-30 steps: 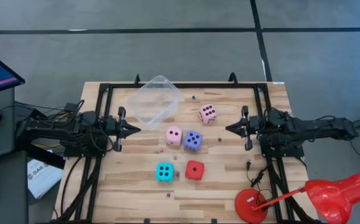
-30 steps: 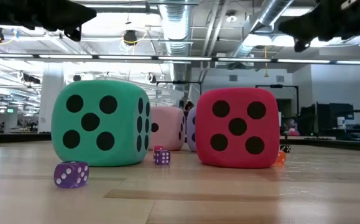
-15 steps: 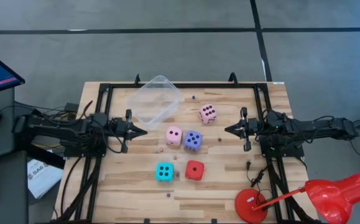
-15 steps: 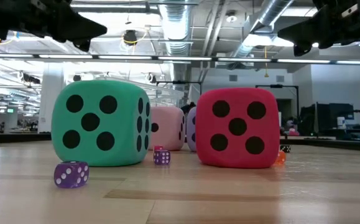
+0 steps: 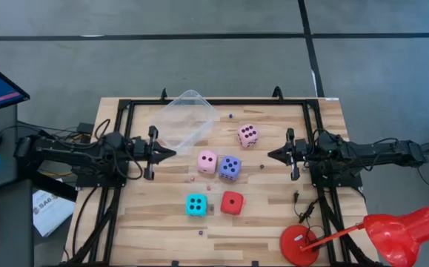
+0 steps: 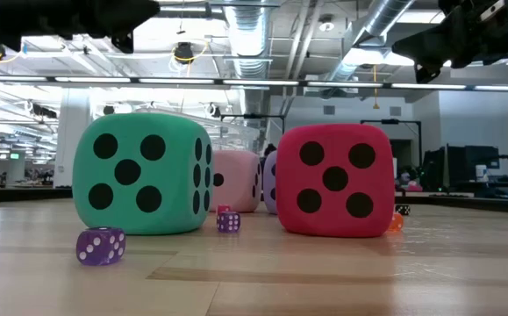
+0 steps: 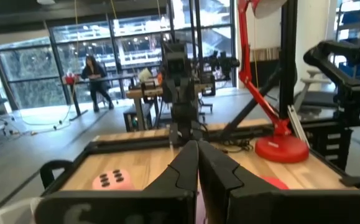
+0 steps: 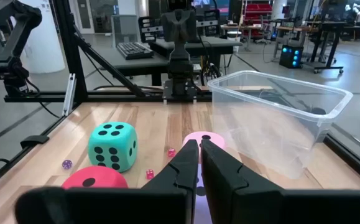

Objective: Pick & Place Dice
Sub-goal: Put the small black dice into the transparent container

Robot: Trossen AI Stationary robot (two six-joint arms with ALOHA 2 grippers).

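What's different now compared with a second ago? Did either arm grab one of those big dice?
No grab yet. The left hand slid inward over the table toward the pale pink die; the right hand stayed about where it was. Both are shut and empty. All the dice and the clear plastic tub stayed put.

Five dice loose on table.
Pink die (image 5: 247, 135) apart; pink die (image 5: 207, 161) beside violet die (image 5: 230, 167); cyan die (image 5: 195, 205), red die (image 5: 232, 202) nearer front.
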